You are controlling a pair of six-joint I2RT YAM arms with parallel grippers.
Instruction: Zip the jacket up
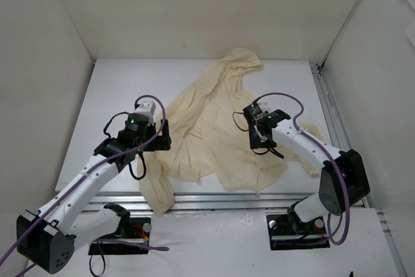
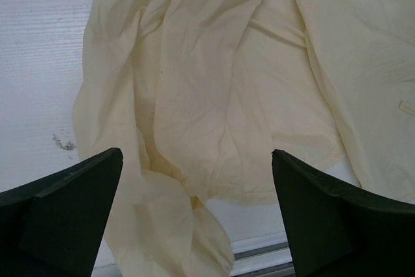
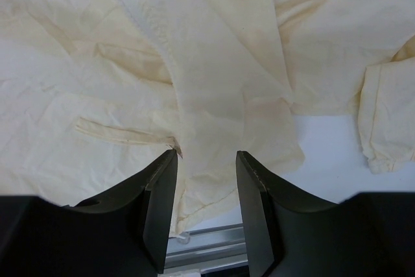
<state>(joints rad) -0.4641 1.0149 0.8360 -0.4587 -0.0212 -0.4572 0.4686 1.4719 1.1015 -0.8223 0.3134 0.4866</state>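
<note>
The white desk (image 1: 117, 95) carries the large, wrinkled cream-yellow fabric jacket (image 1: 214, 128), which lies spread across its middle with the hood far and the hem at the near edge. The left pincer (image 2: 196, 155) hovers over the jacket's left panel, spread wide and holding nothing. The right pincer (image 3: 206, 155), jaws narrower yet apart, hangs over the near hem. The pale zipper track (image 3: 149, 21) runs far-to-near toward it, so the right arm looks nearer for the coming grab.

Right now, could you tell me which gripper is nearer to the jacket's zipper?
Right. The right gripper hangs just by the zipper; the left gripper is over the jacket's outer edge.
</note>
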